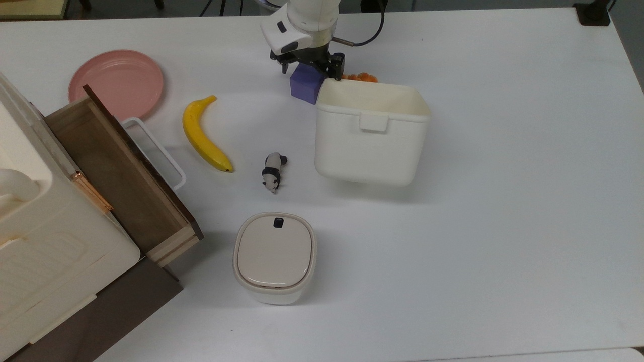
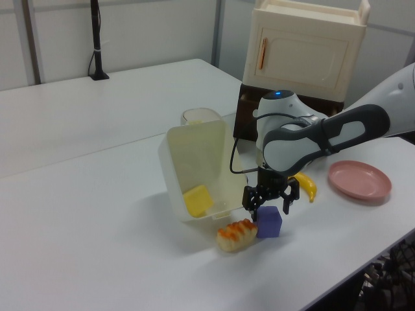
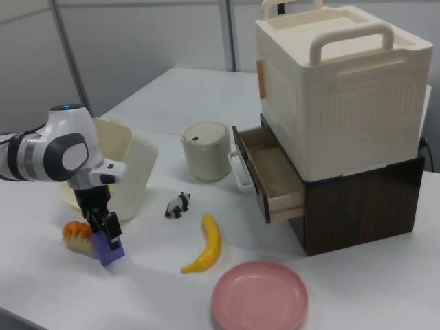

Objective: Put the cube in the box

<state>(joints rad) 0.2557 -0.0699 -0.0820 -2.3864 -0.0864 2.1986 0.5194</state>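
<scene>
Left view, cube (image 2: 269, 222) under hand (image 2: 270, 199)

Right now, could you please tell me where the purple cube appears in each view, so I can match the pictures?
Top view: cube at upper centre, at the box's upper-left corner.
Left view: cube at lower centre-right, right of the orange food item.
Right view: cube at lower left, right of that food item.
Shared landmark: the gripper sits right over the cube.
</scene>
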